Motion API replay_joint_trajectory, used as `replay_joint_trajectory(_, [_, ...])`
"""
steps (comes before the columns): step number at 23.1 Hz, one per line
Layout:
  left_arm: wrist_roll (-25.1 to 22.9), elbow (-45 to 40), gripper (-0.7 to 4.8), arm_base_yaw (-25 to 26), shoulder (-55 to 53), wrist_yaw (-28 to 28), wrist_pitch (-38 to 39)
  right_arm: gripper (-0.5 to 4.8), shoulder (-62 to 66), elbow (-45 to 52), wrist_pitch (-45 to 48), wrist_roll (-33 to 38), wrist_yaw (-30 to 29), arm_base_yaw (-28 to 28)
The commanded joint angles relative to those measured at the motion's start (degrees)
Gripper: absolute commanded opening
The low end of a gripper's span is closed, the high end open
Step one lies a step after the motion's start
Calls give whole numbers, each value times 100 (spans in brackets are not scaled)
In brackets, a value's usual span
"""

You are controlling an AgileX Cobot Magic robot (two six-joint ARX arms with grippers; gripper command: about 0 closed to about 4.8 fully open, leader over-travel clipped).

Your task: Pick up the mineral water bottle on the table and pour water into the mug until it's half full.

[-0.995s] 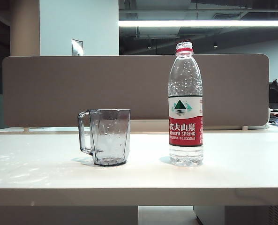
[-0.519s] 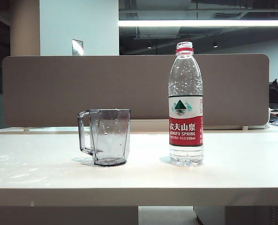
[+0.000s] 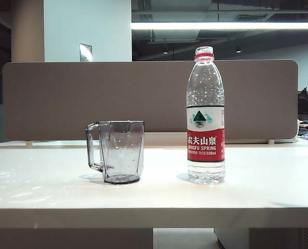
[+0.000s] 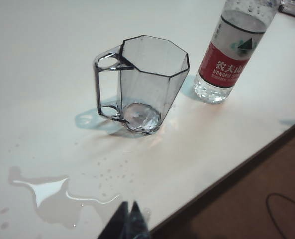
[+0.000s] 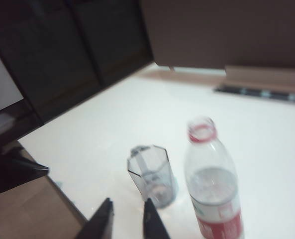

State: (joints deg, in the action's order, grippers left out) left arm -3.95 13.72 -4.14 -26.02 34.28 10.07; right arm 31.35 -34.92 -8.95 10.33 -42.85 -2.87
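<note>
While the table (image 3: 50, 192) carries both, the mineral water bottle (image 3: 205, 116), labelled "NONGFU SPRING 550ml", stands upright well apart from the mug (image 3: 121, 151). Short of the mug, the left gripper (image 4: 127, 221) shows fingertips pressed together; the right gripper (image 5: 127, 215) hangs slightly spread, empty.

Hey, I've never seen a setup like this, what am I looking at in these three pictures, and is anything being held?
This is a robot with two arms, each ending in a two-finger gripper.

The front picture comes from a fixed camera facing the table. On it stand a clear grey mug and, beside it, an uncapped mineral water bottle, both upright and apart.

The other two pictures come from cameras on the arms' wrists, looking down past the fingers. The left gripper shows only dark tips close together at the table's near edge, by a puddle of spilled water. The right gripper is slightly open above the near edge, short of the mug and bottle.

Nothing is held; the mug looks empty.
</note>
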Motion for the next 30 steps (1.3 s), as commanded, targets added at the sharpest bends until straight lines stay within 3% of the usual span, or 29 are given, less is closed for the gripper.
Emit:
replay_joint_trajectory(1, [-205, 20, -5, -17, 2, 26, -94, 119, 358, 33, -39, -271, 970, -68])
replay_joint_trajectory(2, [-205, 20, -5, -15, 2, 24, -94, 119, 396, 61, -26, -549, 1283, -133])
replay_joint_trajectory(3, [-203, 20, -5, -15, 2, 26, -96, 119, 433, 136, -15, -1097, 1974, -286])
replay_joint_trajectory(5, [-186, 17, -5, -17, 2, 46, -96, 122, 433, 461, 326, -1377, 2752, -603])
replay_joint_trajectory(8, [-162, 20, -5, -17, 2, 50, -94, 122, 433, 1239, 1220, -1244, 3274, -1126])
replay_joint_trajectory(11, [-164, 20, -5, -15, 2, 44, -94, 124, 433, 2275, 2389, -876, 4483, -1978])
replay_joint_trajectory(12, [-164, 20, -5, -17, 2, 46, -92, 136, 433, 2562, 2874, -879, 4752, -2240])
replay_joint_trajectory(13, [-164, 20, -5, -17, 2, 44, -92, 186, 459, 2881, 3480, -879, 5003, -2542])
replay_joint_trajectory(16, [-164, 20, -5, -17, 2, 46, -92, 214, 695, 3222, 3849, -879, 5084, -2931])
replay_joint_trajectory(19, [-164, 20, -5, -15, 2, 44, -92, 348, 1410, 3287, 4295, -879, 5090, -2997])
replay_joint_trajectory(30, [-164, 20, -5, -17, 2, 44, -50, 378, 5654, 3204, 8452, -879, 5062, -2997])
